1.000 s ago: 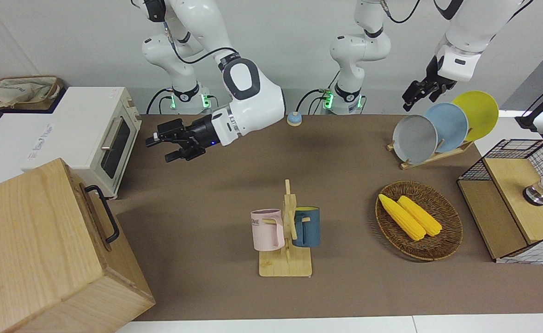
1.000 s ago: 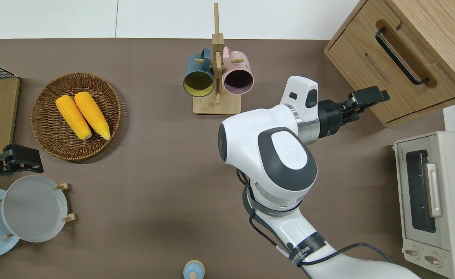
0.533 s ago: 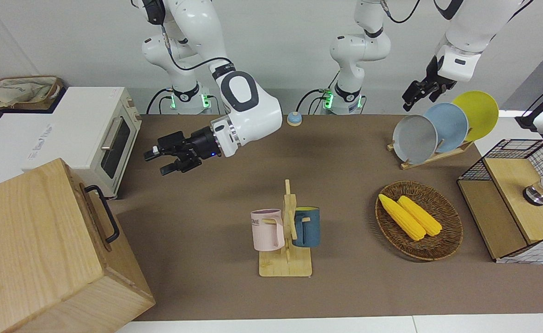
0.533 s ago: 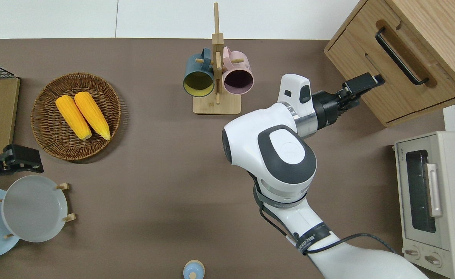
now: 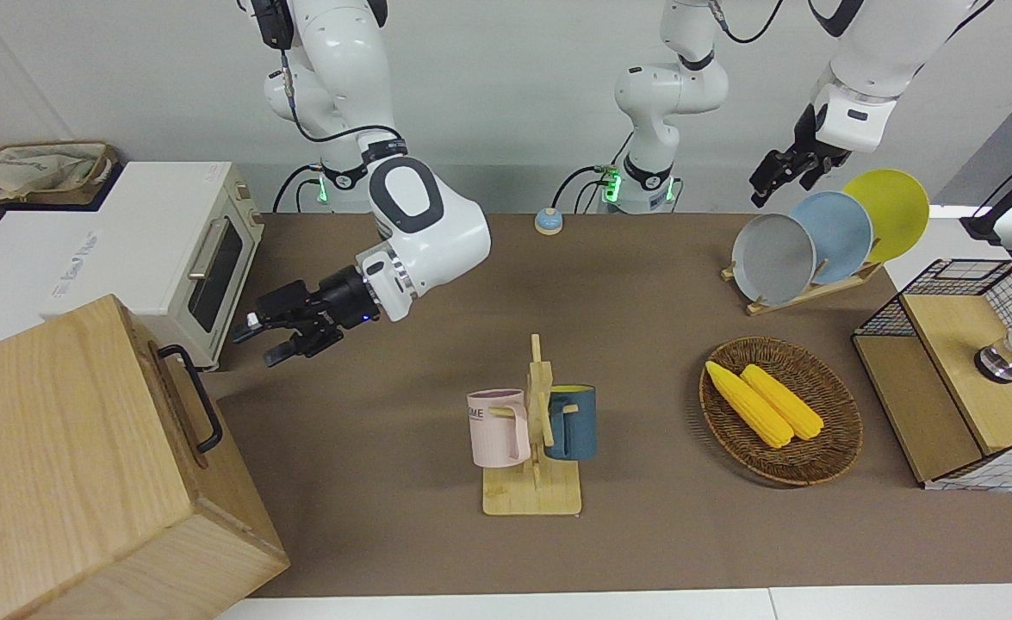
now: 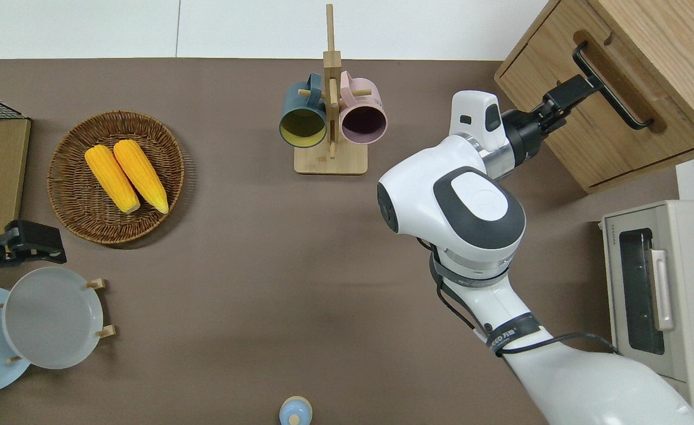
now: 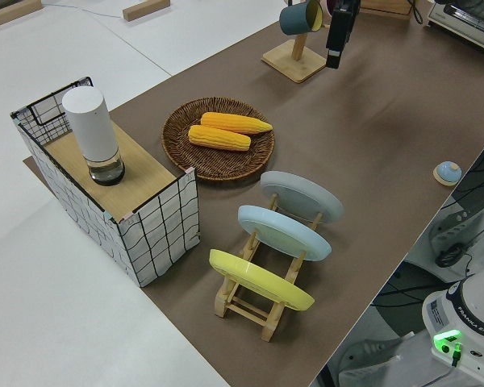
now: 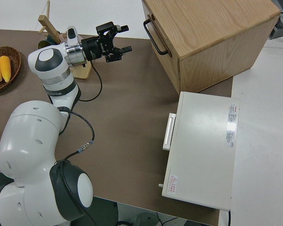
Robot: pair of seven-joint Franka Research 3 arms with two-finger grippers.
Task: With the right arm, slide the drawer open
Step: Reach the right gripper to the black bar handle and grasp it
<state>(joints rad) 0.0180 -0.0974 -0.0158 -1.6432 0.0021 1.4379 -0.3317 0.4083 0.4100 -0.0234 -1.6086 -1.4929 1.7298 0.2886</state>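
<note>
The cabinet stands at the right arm's end of the table, farther from the robots than the oven, and serves as the landmark here. Its drawer sits flush in the cabinet's front, so by the look of it nothing has been pulled out yet. The right arm reaches across the table toward that front, with the mug rack well apart from the cabinet, toward the table's middle. The right gripper hangs just in front of the drawer, with its fingers spread apart and nothing between them; seen from overhead its tip lies over the end of the handle farther from the robots, yet the front and right side views show a gap between the two, so no grasp appears made. As a judgement, the approach is nearly finished, while closing on the handle and the whole pull away from the cabinet are still to do. The left arm is parked; the left gripper is open.
</note>
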